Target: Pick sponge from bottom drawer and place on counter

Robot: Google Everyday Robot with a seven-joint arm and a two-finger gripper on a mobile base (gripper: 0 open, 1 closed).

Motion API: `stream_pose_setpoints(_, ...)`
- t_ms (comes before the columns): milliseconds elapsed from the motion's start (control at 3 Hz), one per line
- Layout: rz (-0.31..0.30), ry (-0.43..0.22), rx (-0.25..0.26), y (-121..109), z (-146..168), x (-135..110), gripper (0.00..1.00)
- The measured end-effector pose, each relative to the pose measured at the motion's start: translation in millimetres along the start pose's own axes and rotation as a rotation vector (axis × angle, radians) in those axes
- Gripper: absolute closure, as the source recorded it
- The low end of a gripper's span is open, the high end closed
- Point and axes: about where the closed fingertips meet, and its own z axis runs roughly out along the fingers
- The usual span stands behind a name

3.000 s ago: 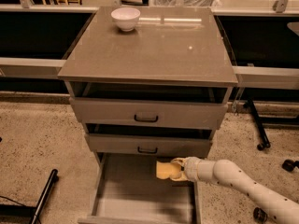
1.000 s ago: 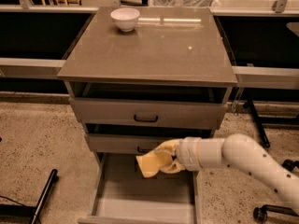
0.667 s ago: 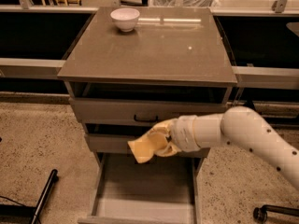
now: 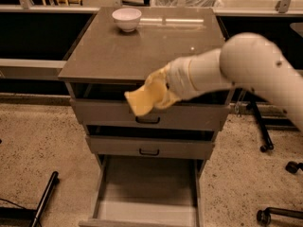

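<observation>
The hand [image 4: 161, 93] hangs in the air in front of the cabinet, level with the front edge of the table [image 4: 142, 51] and over the face of the top drawer [image 4: 194, 116]. It is closed on the sponge [image 4: 139, 100], gripping it at its right end. Most of the fingers are hidden behind the soft block. The sponge is yellow-tan, tilted, with its free end sticking out to the left and slightly down. It touches neither the table nor any drawer front that can be made out. It sits just below the table's edge and a little left of the cabinet's middle.

The white arm [image 4: 246, 60] comes in from the right, its thick rounded link covering the table's right front corner.

The bottom drawer [image 4: 147, 193] is pulled well out, a plain grey tray with its floor in full view. The middle drawer [image 4: 184, 148] and the top drawer are nearly shut, each with a small black handle at its centre.

On the table, a white bowl [image 4: 127, 19] stands upright near the back left, well apart from the sponge. The table's surface is glossy and catches a light streak near its back edge.

The cabinet stands on a speckled floor [image 4: 42, 136]. Black castors [image 4: 263, 148] show at the right, and a black bar [image 4: 45, 197] lies at the lower left.
</observation>
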Motion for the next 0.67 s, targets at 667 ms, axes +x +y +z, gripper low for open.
stream_pose_setpoints(667,0.375,0.037,-0.124,-26.4,34.8,106.0,1.00)
